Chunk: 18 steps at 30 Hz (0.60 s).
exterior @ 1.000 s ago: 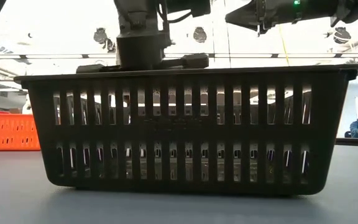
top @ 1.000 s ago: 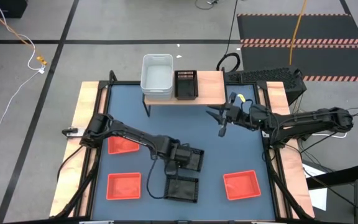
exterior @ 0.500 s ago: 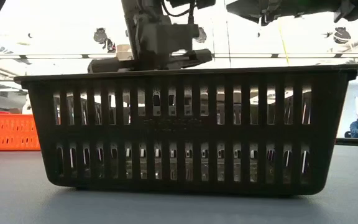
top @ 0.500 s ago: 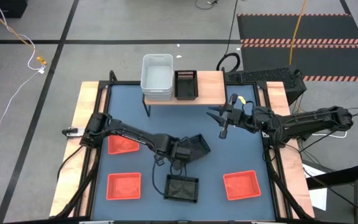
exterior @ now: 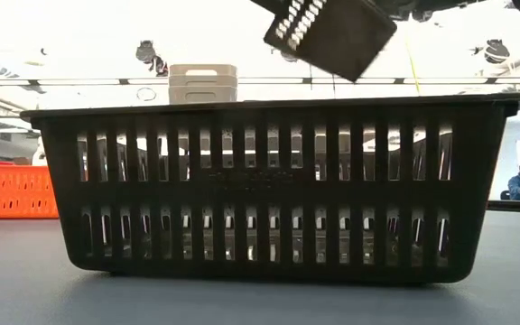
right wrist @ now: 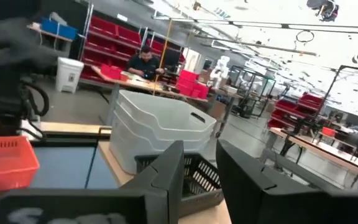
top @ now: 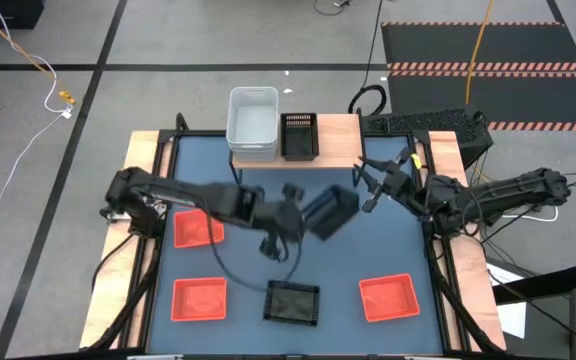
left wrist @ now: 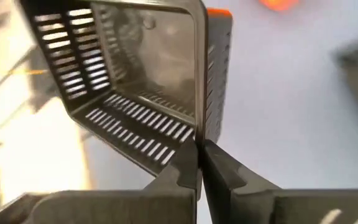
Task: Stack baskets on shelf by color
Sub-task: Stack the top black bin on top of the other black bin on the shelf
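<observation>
Black mesh plastic is up in the air: a black basket (top: 330,212) is gripped by the left gripper (left wrist: 199,163), whose fingers (left wrist: 182,174) are pinched tight on one wall at the rim. The basket is carried tilted, clear of the table (top: 388,245), in front of the shelf (top: 336,140) and short of its front edge. Seen from above, the long axis is angled diagonally towards the shelf, and in the low view one slotted face (exterior: 328,32) is tipped downward.

On the shelf, a stack of white baskets (top: 253,120) is set at one end, and a black basket (top: 299,135) is placed just beside it, its long axis running front to back across the board. The far end of the shelf, beyond that black basket, is left as bare wood.

A second loose black basket (top: 293,301) is left upright on the table, well forward of the shelf. Three red baskets (top: 199,298) are spread over the table in front of the shelf, one of them (top: 386,297) off to the shelf's bare side.

The right gripper (top: 381,185) is held just off the shelf's bare end, its fingers (right wrist: 163,171) parted around nothing.
</observation>
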Tool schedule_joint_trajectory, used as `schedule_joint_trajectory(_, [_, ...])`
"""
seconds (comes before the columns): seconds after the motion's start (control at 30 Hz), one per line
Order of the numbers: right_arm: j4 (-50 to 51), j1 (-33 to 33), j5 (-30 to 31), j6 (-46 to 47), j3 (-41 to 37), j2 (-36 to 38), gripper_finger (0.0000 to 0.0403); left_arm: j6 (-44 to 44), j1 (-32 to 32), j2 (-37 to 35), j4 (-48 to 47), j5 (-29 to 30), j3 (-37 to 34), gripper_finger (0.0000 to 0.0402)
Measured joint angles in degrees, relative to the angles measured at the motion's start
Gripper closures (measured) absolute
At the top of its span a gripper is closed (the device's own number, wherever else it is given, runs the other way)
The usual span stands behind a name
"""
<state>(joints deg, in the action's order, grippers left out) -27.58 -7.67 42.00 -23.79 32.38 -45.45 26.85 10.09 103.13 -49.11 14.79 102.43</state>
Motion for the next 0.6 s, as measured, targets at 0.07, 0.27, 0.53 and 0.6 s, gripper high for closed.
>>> schedule_joint_trajectory(0.07, [-0.06, -0.1, 0.22, -0.01, 0.0, 0.42, 0.0312, -1.94, -2.38, -0.42, 1.42, 2.61, 2.86, 0.0395])
schedule_joint_trajectory(0.27, [-1.89, 0.16, 3.07, -0.58, 0.17, 1.41, 0.0312, -4.68, -11.44, 0.67, 0.73, 5.38, 10.5, 0.0398])
schedule_joint_trajectory(0.53, [1.75, 0.03, 4.48, -1.81, -0.11, 2.06, 0.0312, -9.1, -20.96, 1.86, 3.77, 9.33, 12.7, 0.04])
schedule_joint_trajectory(0.6, [1.38, 0.03, 5.18, -2.49, 0.02, 2.16, 0.0312, -9.05, -21.85, 1.91, 3.08, 9.31, 12.68, 0.04])
